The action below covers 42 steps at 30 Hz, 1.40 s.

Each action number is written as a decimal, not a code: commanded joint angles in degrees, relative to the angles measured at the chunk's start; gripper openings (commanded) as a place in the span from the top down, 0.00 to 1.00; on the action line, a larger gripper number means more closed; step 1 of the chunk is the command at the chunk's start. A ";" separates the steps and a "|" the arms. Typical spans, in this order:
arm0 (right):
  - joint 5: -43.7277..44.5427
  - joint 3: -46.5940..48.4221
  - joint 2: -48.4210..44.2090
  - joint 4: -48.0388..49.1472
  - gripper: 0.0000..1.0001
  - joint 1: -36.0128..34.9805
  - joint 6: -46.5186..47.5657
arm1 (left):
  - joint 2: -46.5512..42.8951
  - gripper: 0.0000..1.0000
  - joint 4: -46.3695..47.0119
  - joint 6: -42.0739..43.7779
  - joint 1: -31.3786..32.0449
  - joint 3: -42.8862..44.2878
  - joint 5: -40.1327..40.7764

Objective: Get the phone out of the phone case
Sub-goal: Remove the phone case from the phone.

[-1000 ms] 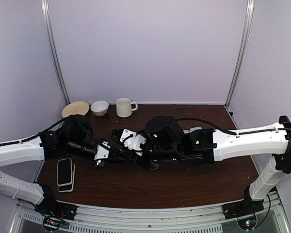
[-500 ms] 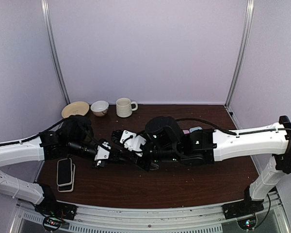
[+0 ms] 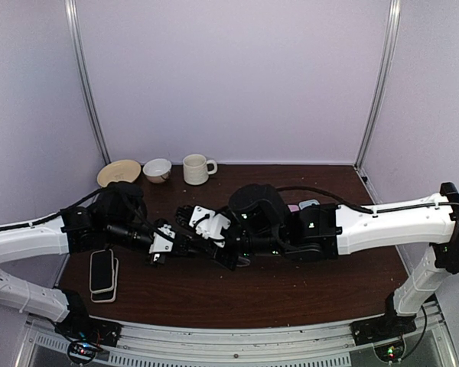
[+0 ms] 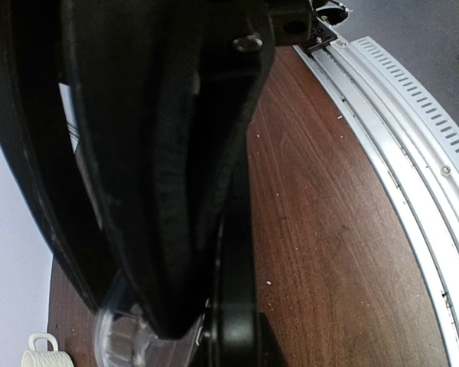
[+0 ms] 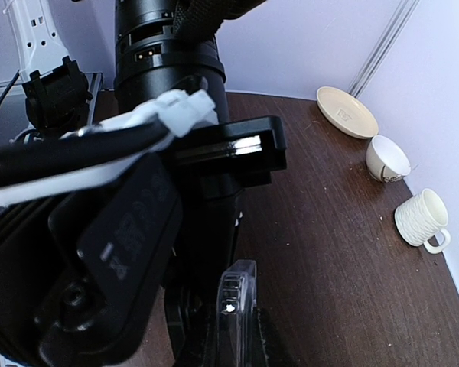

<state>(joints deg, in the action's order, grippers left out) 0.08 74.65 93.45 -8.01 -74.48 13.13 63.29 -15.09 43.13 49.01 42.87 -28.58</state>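
Both arms meet over the middle of the dark, wood-grained table [image 3: 291, 294]. The left claw [image 3: 172, 246] is pressed together. The right claw [image 3: 195, 233], at its 3 o'clock, is too crowded by black parts to tell whether it pinches anything. Between the two claws the phone case [image 5: 236, 302] stands on edge, clear glossy plastic with a thin rounded rim. A ribbed cream mug [image 3: 198, 169] sits at the table's 12 o'clock.

Left claw [image 3: 183, 246] meets right claw [image 3: 186, 217] mid-table; stacked phones [image 3: 102, 274] front-left; mug [image 3: 196, 169] at back.
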 commanded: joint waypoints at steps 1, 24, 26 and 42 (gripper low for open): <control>-0.34 -2.44 -1.19 -4.21 0.89 -1.12 -0.17 | -2.39 1.00 6.55 0.21 -0.30 1.91 1.03; 4.94 -6.34 -3.78 -5.27 0.93 -1.46 -2.44 | -4.20 1.00 6.24 1.04 -0.24 1.74 4.25; 6.96 -6.72 -4.24 -6.02 0.93 -1.45 -2.58 | -4.48 1.00 6.01 1.39 -0.24 1.70 4.76; 19.70 -16.32 -16.50 -11.97 0.98 5.99 -10.26 | -6.03 1.00 5.18 2.74 -0.23 1.61 6.89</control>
<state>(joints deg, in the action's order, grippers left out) 15.53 61.14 80.88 -17.28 -72.05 7.38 59.18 -16.12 45.50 49.17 42.87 -22.09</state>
